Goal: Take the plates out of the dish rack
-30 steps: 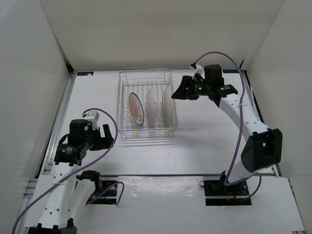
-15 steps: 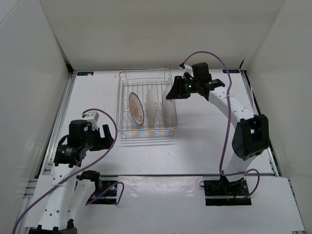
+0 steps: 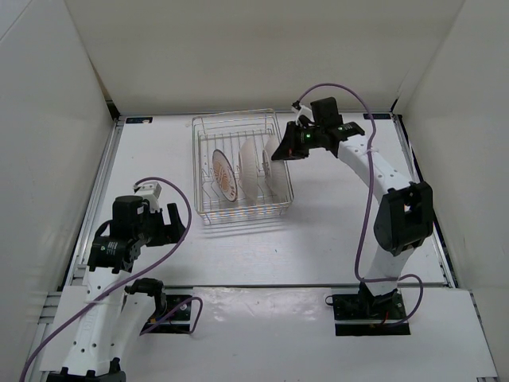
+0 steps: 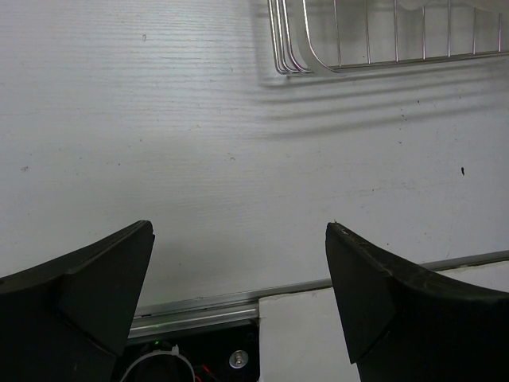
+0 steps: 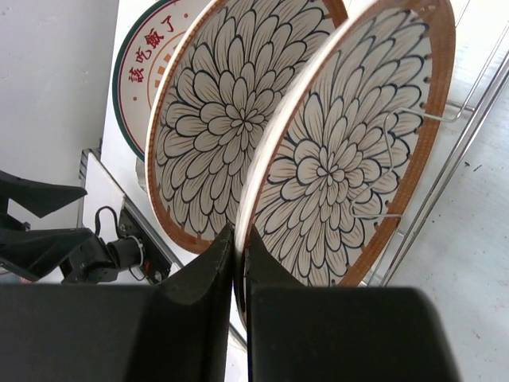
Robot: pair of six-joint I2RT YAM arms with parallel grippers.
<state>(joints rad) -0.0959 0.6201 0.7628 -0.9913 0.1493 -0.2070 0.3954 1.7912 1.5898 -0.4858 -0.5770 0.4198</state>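
The silver wire dish rack holds three upright plates. My right gripper reaches in from the right and is shut on the rim of the rightmost plate. In the right wrist view both black fingers pinch that plate's white edge; its face shows a brown-rimmed petal pattern. Behind it stand a second petal plate and a plate with red characters. My left gripper hovers open at the near left, well short of the rack, with nothing between its fingers.
White walls enclose the table on the left, back and right. A metal rail runs along the near edge below the left gripper. The right arm's purple cable loops beside its forearm.
The right arm swung left over the rack's right side and its jaws closed onto the rightmost plate's rim. The rack shifted slightly. The left arm stayed put.
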